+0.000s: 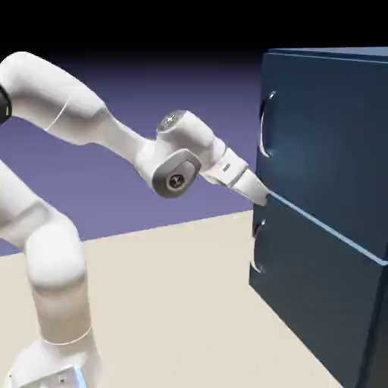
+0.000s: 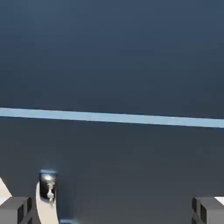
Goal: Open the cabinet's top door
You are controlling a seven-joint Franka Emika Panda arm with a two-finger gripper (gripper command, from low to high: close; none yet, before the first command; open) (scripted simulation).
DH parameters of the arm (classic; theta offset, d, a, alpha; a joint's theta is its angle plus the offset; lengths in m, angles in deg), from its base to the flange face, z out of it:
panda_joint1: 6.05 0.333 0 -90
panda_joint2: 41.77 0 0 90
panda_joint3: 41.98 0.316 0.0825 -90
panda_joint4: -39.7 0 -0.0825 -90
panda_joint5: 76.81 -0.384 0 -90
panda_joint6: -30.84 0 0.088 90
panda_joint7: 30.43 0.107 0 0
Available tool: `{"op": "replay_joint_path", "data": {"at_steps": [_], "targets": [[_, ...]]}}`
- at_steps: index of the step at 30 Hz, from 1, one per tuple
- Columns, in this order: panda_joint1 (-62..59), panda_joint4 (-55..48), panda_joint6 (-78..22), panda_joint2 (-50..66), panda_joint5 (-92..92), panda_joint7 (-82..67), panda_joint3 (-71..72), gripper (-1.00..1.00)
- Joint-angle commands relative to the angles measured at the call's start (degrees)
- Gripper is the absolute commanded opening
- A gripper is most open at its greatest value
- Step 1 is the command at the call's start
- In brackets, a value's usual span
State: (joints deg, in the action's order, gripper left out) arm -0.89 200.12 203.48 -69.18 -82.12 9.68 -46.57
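Open gripper (image 2: 112,211) near cabinet's (image 1: 318,151) pale door seam (image 2: 112,117)

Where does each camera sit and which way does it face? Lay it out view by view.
Exterior view: stands apart, beside the robot, facing across the white arm toward the navy cabinet; arm links show, reaching from the left.
Hand view: rides on the hand, looking along the claw at the door fronts; only the two grey finger tips show, wide apart at the bottom corners.
Shared: both show the pale strip between the doors and the lower door's silver handle.
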Motion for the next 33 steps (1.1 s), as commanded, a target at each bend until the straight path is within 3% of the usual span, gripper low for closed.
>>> {"op": "replay_joint_path", "data": {"at_steps": [1, 33], "targets": [[1.66, -0.22, -0.5, 1.93, -1.95, -0.87, -1.69, 1.0], [58.69, -7.69, -17.77, 68.42, -68.85, -30.64, -59.92, 1.0]]}}
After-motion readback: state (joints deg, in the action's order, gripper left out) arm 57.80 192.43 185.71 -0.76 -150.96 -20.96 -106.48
